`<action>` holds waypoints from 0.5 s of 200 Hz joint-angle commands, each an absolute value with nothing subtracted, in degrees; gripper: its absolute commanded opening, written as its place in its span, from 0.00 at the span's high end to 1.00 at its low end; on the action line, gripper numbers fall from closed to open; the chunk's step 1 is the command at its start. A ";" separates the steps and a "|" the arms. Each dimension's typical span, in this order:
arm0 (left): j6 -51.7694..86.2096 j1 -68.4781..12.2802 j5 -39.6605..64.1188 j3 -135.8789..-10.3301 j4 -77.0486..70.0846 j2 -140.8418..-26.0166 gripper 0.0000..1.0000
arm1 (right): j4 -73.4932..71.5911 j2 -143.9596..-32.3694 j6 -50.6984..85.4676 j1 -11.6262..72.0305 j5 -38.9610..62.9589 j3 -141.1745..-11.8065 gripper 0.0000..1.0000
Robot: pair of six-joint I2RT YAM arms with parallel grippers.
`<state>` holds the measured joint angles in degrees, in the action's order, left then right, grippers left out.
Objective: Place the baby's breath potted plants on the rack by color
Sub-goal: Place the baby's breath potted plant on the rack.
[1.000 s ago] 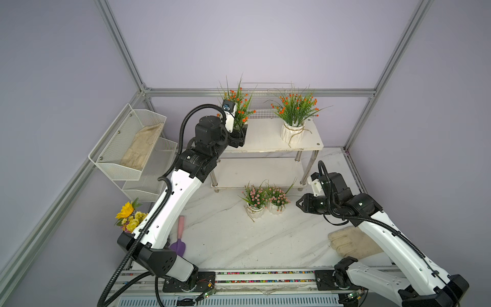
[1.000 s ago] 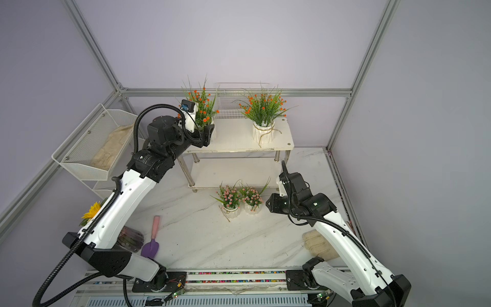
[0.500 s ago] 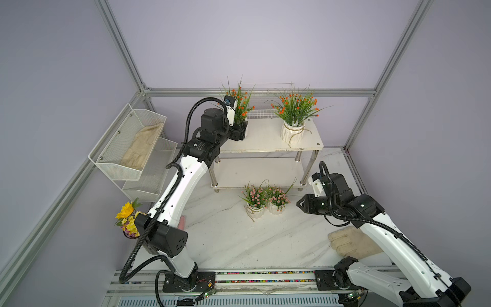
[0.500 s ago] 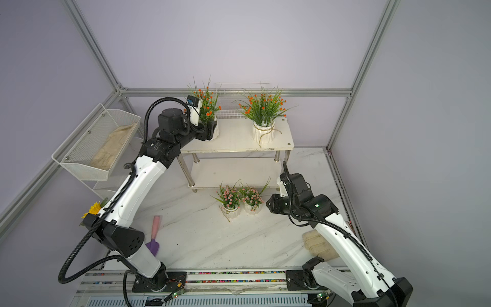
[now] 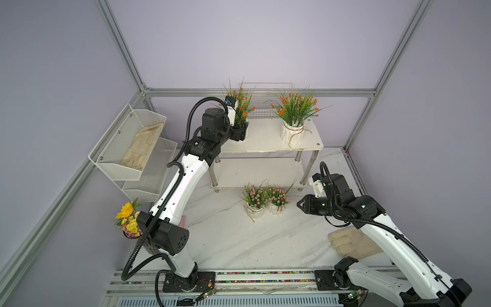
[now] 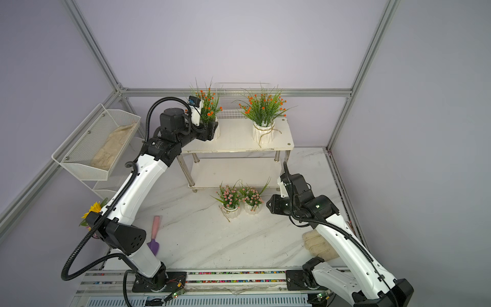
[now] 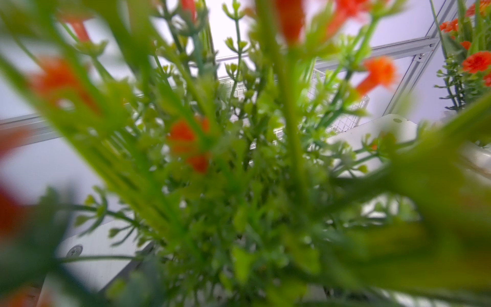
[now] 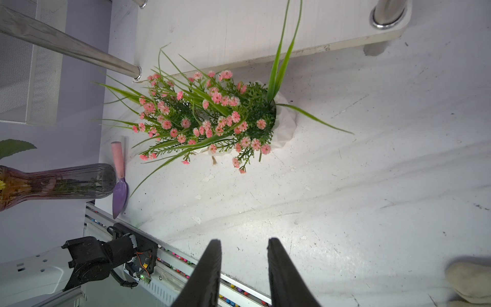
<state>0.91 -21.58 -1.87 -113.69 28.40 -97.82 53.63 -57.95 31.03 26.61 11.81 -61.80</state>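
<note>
**Q:** Where are the orange plants located?

**A:** Both are found on the top shelf point(image 5: 265, 139) of the rack point(image 5: 309, 163). The right orange plant point(image 5: 295, 113) is set upright near the shelf's right end. The left orange plant point(image 5: 241, 105) is positioned at the shelf's far left corner. Whether its pot is resting fully on the board cannot be told.

**Q:** How are the left fingers point(image 5: 240, 134) set?

**A:** They are closed around the white pot of the left orange plant. The left wrist view is filled by blurred stems and orange blooms.

**Q:** Where are the pink plants located?

**A:** The left pink plant point(image 5: 254, 198) and the right pink plant point(image 5: 277, 197) are placed on the surface point(image 5: 239, 239), just in front of the lower shelf point(image 5: 255, 172). Their pots are side by side and their sprays are intermingled.

**Q:** How are the right fingers point(image 8: 212, 265) set?

**A:** They are parted, and nothing is held between them. They are pointed toward the pink plants from the right and are kept apart from them.
</note>
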 commanded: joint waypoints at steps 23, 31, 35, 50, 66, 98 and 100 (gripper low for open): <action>1.76 -21.09 -1.94 -118.40 23.38 -96.68 0.26 | 53.92 -57.47 31.29 26.38 11.34 -61.41 0.66; 1.76 -21.10 -1.72 -118.26 23.29 -96.55 0.22 | 53.87 -57.47 31.29 26.37 11.39 -61.32 0.66; 1.82 -21.09 -1.67 -118.17 23.28 -96.45 0.20 | 53.80 -57.48 31.29 26.37 11.36 -61.36 0.66; 1.85 -21.08 -1.25 -117.95 22.95 -96.33 0.15 | 53.80 -57.40 31.21 26.41 11.34 -61.42 0.66; 1.84 -21.06 -0.76 -117.94 22.85 -96.35 0.08 | 53.77 -57.44 31.10 26.37 11.35 -61.38 0.65; 2.09 -21.09 0.10 -117.77 22.76 -96.33 0.00 | 53.63 -57.56 30.94 26.37 11.25 -61.29 0.65; 2.15 -21.09 0.03 -117.71 22.72 -96.37 0.00 | 53.62 -57.50 30.94 26.37 11.25 -61.27 0.65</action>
<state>1.45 -21.39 -1.02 -114.32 26.17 -97.82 53.63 -57.95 31.00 26.61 11.64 -61.80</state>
